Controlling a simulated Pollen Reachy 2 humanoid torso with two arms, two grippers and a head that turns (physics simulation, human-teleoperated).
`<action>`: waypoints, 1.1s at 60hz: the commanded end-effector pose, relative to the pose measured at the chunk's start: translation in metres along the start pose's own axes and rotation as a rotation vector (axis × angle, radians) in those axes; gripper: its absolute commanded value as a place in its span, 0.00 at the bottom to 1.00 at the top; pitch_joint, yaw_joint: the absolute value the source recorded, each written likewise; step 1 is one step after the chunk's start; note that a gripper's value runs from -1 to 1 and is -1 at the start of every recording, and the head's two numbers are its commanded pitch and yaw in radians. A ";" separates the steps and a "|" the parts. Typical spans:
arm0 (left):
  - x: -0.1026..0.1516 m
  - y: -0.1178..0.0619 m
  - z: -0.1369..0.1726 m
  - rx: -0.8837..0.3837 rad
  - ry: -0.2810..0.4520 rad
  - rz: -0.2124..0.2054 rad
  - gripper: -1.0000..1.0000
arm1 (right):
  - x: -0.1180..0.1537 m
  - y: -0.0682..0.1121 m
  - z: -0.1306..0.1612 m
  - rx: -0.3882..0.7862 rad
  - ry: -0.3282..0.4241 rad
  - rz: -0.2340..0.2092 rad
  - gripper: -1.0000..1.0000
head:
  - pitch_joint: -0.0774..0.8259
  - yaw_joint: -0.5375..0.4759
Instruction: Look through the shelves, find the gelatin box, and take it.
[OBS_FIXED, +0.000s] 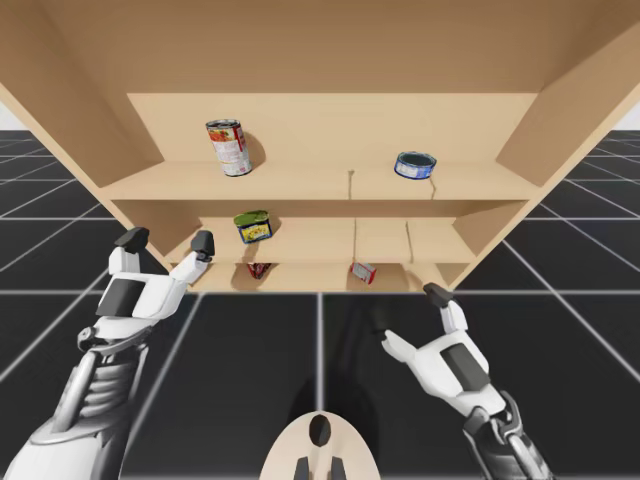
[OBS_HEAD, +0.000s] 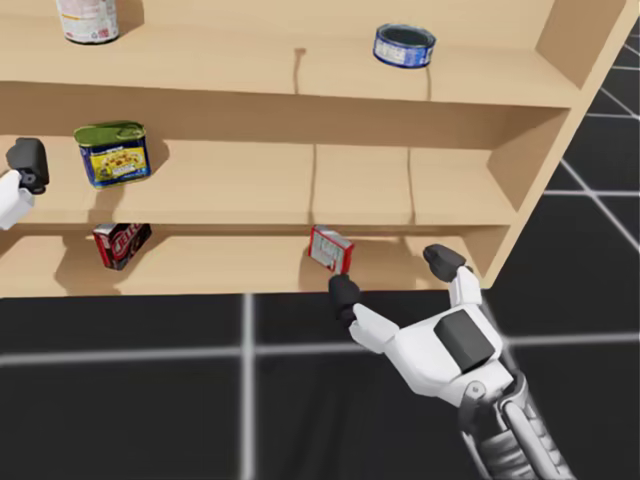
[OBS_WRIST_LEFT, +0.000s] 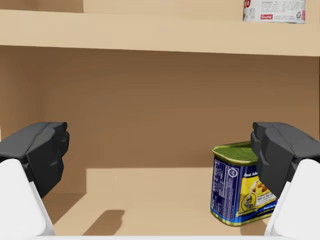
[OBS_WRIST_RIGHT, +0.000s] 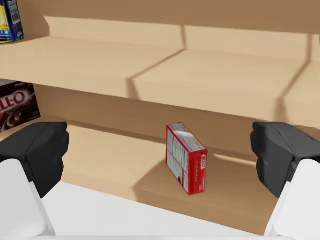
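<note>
On the bottom shelf (OBS_HEAD: 220, 265) of a pale wooden shelf unit (OBS_FIXED: 330, 130), near the front edge and a little right of the middle, stands a small red box (OBS_WRIST_RIGHT: 186, 159). I judge it to be the gelatin box. It rests on a narrow side and is turned at an angle to the shelf's front edge.

My right gripper (OBS_HEAD: 393, 278) hangs just outside that edge. Its fingers are spread wide with nothing between them, and the box lies ahead in line with the gap.

To take the box well, I would keep the gripper low, under the middle shelf (OBS_HEAD: 250, 195). I would turn the wrist so the pads meet the two broad faces, then push in until the box sits deep between the fingers before closing. A light cardboard box like this may slide or tip if one finger touches first.

The box looks like thin, smooth card, flat-sided and sharp-cornered, with a white printed panel. The shelves are matte, light wood.

A dark box (OBS_HEAD: 120, 244) stands towards the bottom shelf's left end. My left gripper (OBS_FIXED: 167, 241), also open and empty, faces the middle shelf. A squat, round-cornered blue and yellow can (OBS_WRIST_LEFT: 242, 187) with a green lid stands there, just by one finger.
</note>
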 end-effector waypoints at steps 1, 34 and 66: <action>0.000 -0.001 0.000 -0.002 -0.001 -0.003 0.00 | -0.020 -0.002 -0.013 0.045 0.022 -0.024 0.00 | 0.73 0.38; -0.002 -0.004 0.001 -0.003 -0.001 -0.013 0.00 | -0.077 -0.025 -0.114 0.060 0.239 -0.028 0.00 | 0.75 0.39; -0.001 -0.004 0.002 -0.004 -0.002 -0.016 0.00 | -0.104 -0.034 -0.152 0.070 0.294 0.004 0.00 | 0.76 0.40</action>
